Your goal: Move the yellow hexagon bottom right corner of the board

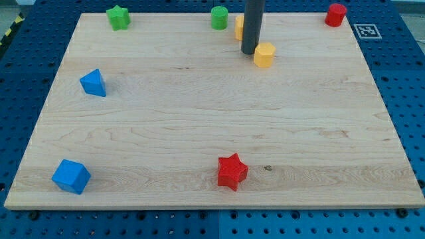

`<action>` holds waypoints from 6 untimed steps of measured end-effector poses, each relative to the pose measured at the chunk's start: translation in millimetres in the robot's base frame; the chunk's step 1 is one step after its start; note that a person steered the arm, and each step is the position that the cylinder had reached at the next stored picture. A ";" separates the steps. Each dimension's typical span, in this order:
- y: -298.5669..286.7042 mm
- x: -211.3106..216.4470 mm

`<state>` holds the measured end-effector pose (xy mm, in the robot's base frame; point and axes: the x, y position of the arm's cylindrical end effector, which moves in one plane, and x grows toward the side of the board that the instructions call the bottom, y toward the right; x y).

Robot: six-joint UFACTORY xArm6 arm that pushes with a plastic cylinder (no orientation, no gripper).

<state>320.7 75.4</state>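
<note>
The yellow hexagon (264,54) lies near the top middle of the wooden board (199,133). My tip (249,52) rests on the board just to the hexagon's left, almost touching it. The dark rod rises from there out of the view's top. A second yellow block (238,27) sits behind the rod, partly hidden; its shape cannot be made out.
A green cylinder (219,17) and a green star (118,17) sit along the top edge. A red cylinder (336,14) is at the top right corner. A blue triangle (93,83) is at the left, a blue cube (71,176) at the bottom left, a red star (232,171) at the bottom middle.
</note>
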 end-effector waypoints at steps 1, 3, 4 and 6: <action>24.0 13.1; 82.7 36.4; 95.3 57.0; 152.4 65.6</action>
<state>386.2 227.8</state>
